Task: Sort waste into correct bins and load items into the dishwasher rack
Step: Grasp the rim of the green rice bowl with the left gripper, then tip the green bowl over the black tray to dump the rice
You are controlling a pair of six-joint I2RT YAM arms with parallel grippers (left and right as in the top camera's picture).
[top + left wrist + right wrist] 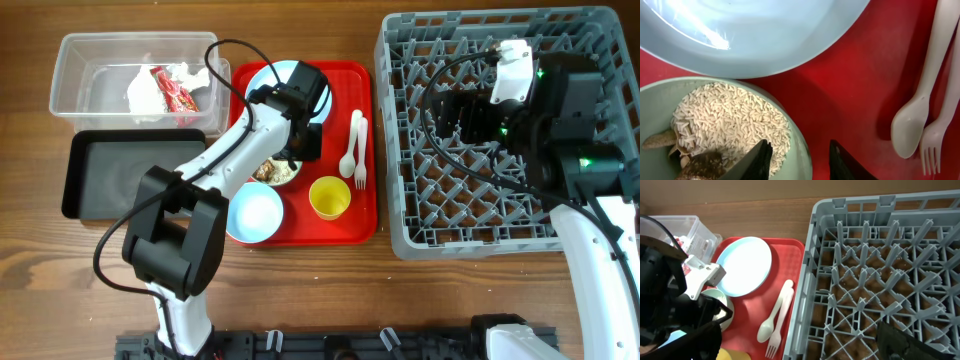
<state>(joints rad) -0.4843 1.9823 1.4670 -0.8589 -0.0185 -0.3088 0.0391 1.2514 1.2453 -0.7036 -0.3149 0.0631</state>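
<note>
My left gripper (292, 150) (799, 155) is open and straddles the rim of the pale mint bowl (275, 172) (660, 95). One finger is over the white food scraps with brown bits (725, 120), the other over the red tray. The light blue plate (262, 78) (765, 35) lies just behind the bowl. The white spoon (350, 150) (912, 125) and fork (361, 155) (935, 145) lie to the right. A light blue bowl (252, 212) and a yellow cup (330, 197) sit at the tray's front. My right gripper (455, 110) is open and empty above the grey dishwasher rack (480, 245) (815, 240).
The clear tub (75, 75) at the back left holds a crumpled napkin (145, 90) and a red wrapper (172, 92). The black tray (120, 175) sits in front of it. The dishes rest on a flat red tray (350, 225).
</note>
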